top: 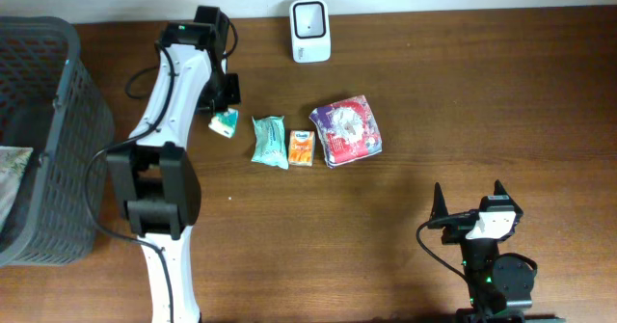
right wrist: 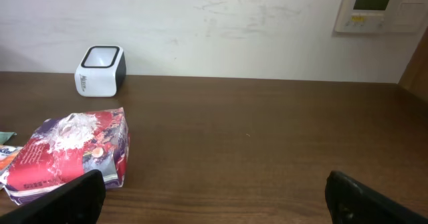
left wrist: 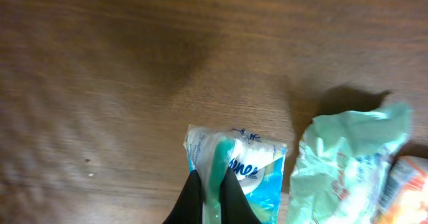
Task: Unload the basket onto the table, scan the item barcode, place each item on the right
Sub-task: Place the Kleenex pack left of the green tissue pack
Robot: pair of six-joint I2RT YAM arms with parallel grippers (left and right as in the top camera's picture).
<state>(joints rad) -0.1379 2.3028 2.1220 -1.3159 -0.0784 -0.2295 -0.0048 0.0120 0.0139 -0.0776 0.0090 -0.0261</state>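
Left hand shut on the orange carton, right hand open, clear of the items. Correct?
Not quite. The left hand is shut on the small blue-and-white packet, not the orange carton, which lies untouched further along the row. The left wrist view shows the pinch, and the overhead view agrees. The right hand is open and clear of the items, as you said.

Basket (top: 48,121) cut off at left edge, orange packet (left wrist: 409,187) clipped at right edge, pouch (left wrist: 261,170) lettering blurred, perhaps unreadable
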